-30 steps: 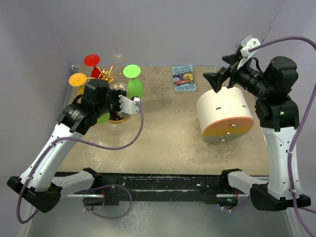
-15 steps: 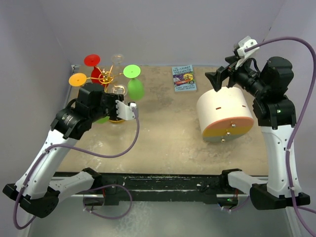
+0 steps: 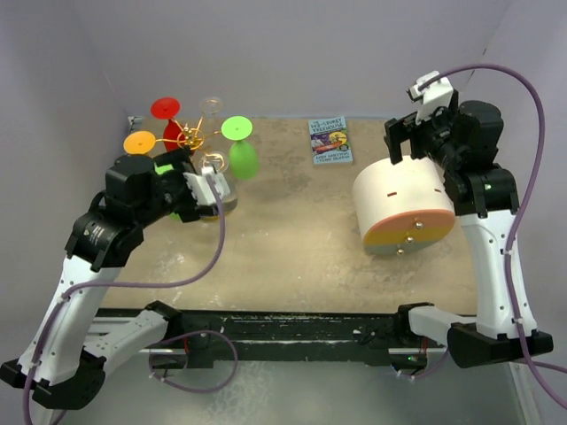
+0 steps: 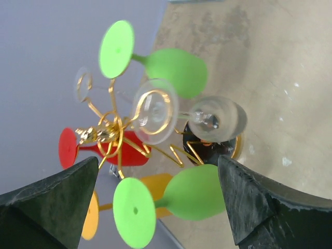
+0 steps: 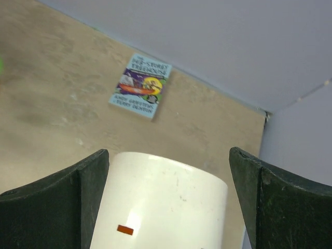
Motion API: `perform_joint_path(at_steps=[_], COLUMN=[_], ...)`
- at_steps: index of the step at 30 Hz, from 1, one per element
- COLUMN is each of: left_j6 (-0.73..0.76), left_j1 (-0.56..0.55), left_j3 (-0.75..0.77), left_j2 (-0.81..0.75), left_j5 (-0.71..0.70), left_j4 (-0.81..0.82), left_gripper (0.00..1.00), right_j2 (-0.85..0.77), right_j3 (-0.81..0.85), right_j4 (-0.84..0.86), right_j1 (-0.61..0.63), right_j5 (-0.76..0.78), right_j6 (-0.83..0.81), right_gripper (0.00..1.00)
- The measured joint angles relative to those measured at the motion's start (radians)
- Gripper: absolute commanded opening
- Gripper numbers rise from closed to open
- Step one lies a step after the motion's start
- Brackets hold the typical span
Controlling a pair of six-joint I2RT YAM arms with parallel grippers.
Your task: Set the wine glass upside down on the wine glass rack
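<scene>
The gold wire wine glass rack (image 4: 104, 134) stands on its black disc base (image 4: 205, 154) at the table's back left (image 3: 190, 137). Red (image 4: 122, 154), orange (image 4: 92, 215), clear (image 4: 215, 119) and green (image 4: 174, 70) glasses hang on its arms. A second green wine glass (image 4: 207, 191) hangs upside down at the rack, between the fingers of my open left gripper (image 4: 158, 166) and touched by neither. In the top view only a sliver of this glass (image 3: 164, 168) shows beside the left gripper (image 3: 205, 188). My right gripper (image 5: 168, 155) is open and empty above a white cylinder (image 5: 161, 207).
The white cylinder (image 3: 403, 205), with an orange end, lies on its side at the right. A small blue book (image 3: 330, 140) lies flat near the back wall. Purple-grey walls close in the left, back and right sides.
My left gripper has opened, letting go of the green wine glass. The right arm has shifted slightly, its gripper still open.
</scene>
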Motion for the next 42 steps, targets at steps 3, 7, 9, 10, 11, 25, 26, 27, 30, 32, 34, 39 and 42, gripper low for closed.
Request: perform_joint_path(at_steps=[3,7,9,10,11,25,26,27,30,32,34,39,42], left_j6=[-0.171,-0.414,-0.512,-0.546,-0.594,-0.855,-0.859,-0.860,-0.857,-0.853,-0.848,-0.845,-0.845], left_j1=[0.075,0.179,0.221,0.236,0.261,0.407,0.407,0.407,0.412,0.420,0.429,0.467,0.503], left_j3=[0.001,0.024,0.034,0.034,0.034,-0.042,-0.044,-0.049,-0.092,-0.129,-0.160,-0.172,-0.172], left_j2=[-0.013,-0.009,-0.004,-0.004,-0.004,-0.110,-0.113,-0.113,-0.123,-0.137,-0.146,-0.146,-0.154], left_j5=[-0.025,-0.124,-0.157,-0.163,-0.162,-0.189,-0.183,-0.176,-0.145,-0.127,-0.107,-0.042,-0.021], left_j4=[0.095,0.179,0.202,0.208,0.214,0.300,0.309,0.320,0.357,0.369,0.374,0.386,0.395], left_gripper=[0.99,0.99,0.99,0.99,0.99,0.99,0.99,0.99,0.99,0.99,0.99,0.99,0.99], right_j2=[0.002,-0.056,-0.098,-0.121,-0.139,-0.245,-0.257,-0.265,-0.284,-0.285,-0.282,-0.269,-0.270], right_j3=[-0.040,-0.176,-0.232,-0.249,-0.254,-0.255,-0.259,-0.259,-0.259,-0.259,-0.257,-0.256,-0.258], right_j4=[-0.010,0.011,0.017,0.017,0.016,0.108,0.112,0.116,0.129,0.128,0.127,0.117,0.113], right_j1=[0.000,0.000,0.000,0.000,0.000,0.000,0.000,0.000,0.000,0.000,0.000,-0.002,-0.007], right_j5=[0.105,0.238,0.282,0.297,0.310,0.331,0.331,0.331,0.328,0.327,0.325,0.307,0.298], right_j6=[0.008,0.044,0.062,0.072,0.081,0.125,0.127,0.129,0.130,0.128,0.120,0.110,0.109], right_gripper=[1.00,1.00,1.00,1.00,1.00,1.00,1.00,1.00,1.00,1.00,1.00,1.00,1.00])
